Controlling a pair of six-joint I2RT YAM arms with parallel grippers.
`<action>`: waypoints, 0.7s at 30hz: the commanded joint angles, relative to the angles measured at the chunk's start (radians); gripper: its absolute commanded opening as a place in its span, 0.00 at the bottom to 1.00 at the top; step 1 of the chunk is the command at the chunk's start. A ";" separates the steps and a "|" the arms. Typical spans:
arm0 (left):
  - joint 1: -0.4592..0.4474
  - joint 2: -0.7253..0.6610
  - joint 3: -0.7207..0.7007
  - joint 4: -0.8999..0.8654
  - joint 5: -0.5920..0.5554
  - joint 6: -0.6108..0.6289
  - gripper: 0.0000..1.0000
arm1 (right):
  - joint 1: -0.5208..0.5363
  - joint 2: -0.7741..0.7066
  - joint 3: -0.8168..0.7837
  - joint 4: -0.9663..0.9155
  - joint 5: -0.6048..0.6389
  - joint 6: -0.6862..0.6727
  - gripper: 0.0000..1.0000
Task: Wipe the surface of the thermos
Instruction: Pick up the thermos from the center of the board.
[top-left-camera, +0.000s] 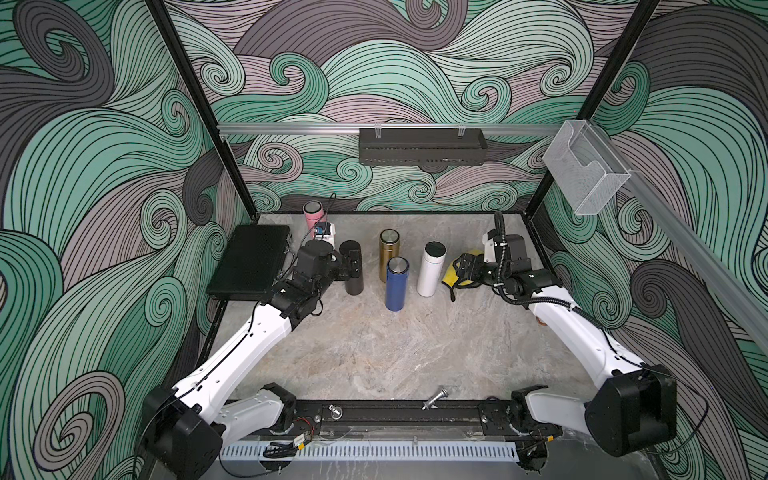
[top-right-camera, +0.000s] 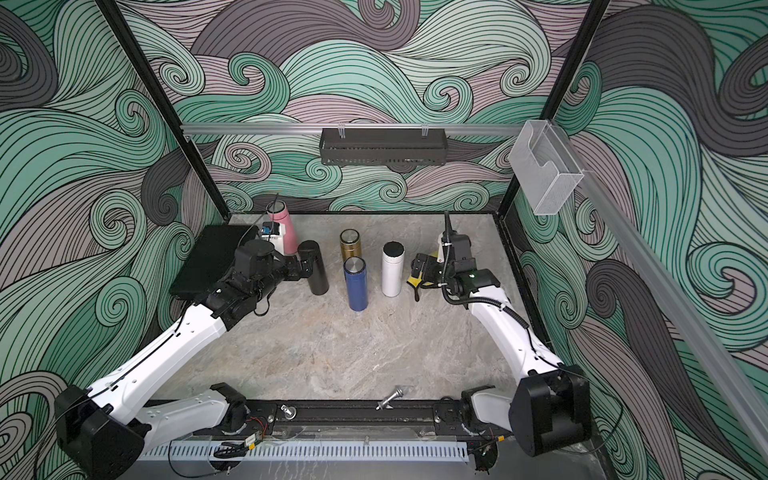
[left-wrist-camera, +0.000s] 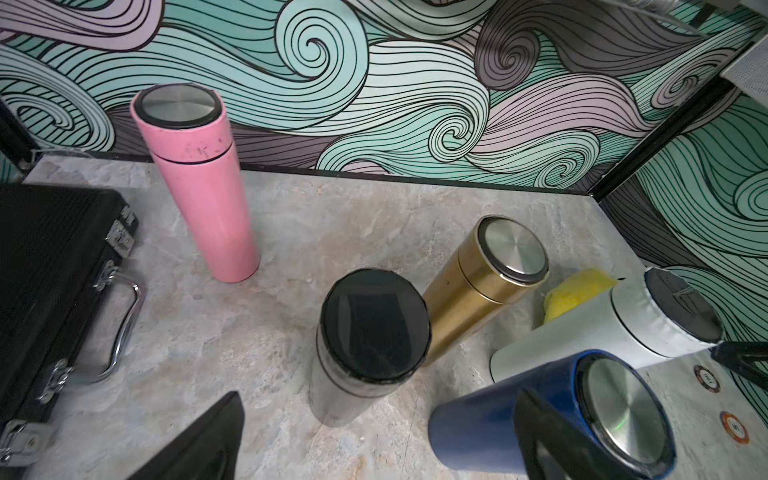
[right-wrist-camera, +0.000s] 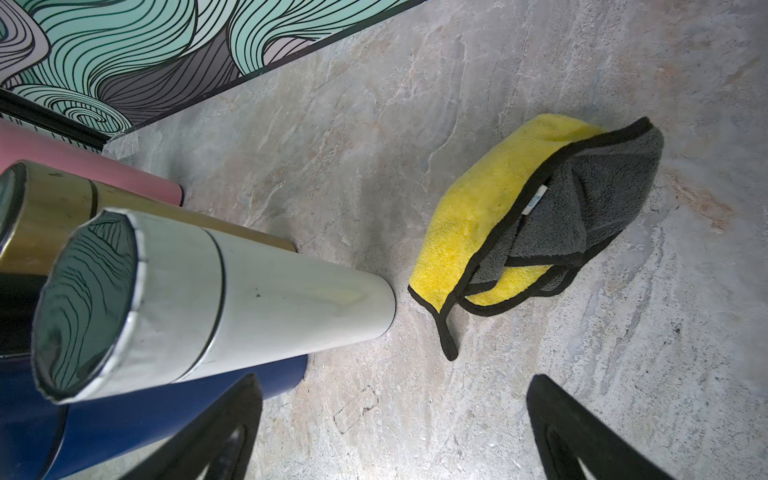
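Observation:
Several thermoses stand upright at the back of the table: pink (top-left-camera: 312, 214), black (top-left-camera: 354, 286), gold (top-left-camera: 389, 253), blue (top-left-camera: 395, 286) and white (top-left-camera: 432, 270). A yellow and grey cloth (right-wrist-camera: 498, 208) lies crumpled on the table just right of the white thermos (right-wrist-camera: 266, 299). My left gripper (left-wrist-camera: 378, 415) is open, close to the black thermos (left-wrist-camera: 374, 324), which stands ahead of its fingers, untouched. My right gripper (right-wrist-camera: 395, 399) is open over bare table, a little short of the cloth (top-left-camera: 449, 276). Neither holds anything.
A closed black case (top-left-camera: 249, 262) lies at the back left beside the left arm. Two poker chips (left-wrist-camera: 706, 377) lie at the right side of the table. A metal bolt (top-left-camera: 434, 398) rests by the front rail. A black shelf (top-left-camera: 422, 145) and a clear holder (top-left-camera: 586, 166) hang on the walls.

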 joint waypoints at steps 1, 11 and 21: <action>-0.016 0.012 -0.072 0.162 0.007 0.058 0.99 | -0.001 -0.014 0.002 0.003 0.004 -0.022 0.99; -0.040 0.075 -0.293 0.519 -0.010 0.160 0.99 | -0.006 -0.006 -0.013 0.009 -0.011 -0.030 0.99; -0.042 0.228 -0.355 0.802 -0.064 0.182 0.99 | -0.008 0.036 0.041 -0.031 -0.011 -0.050 0.99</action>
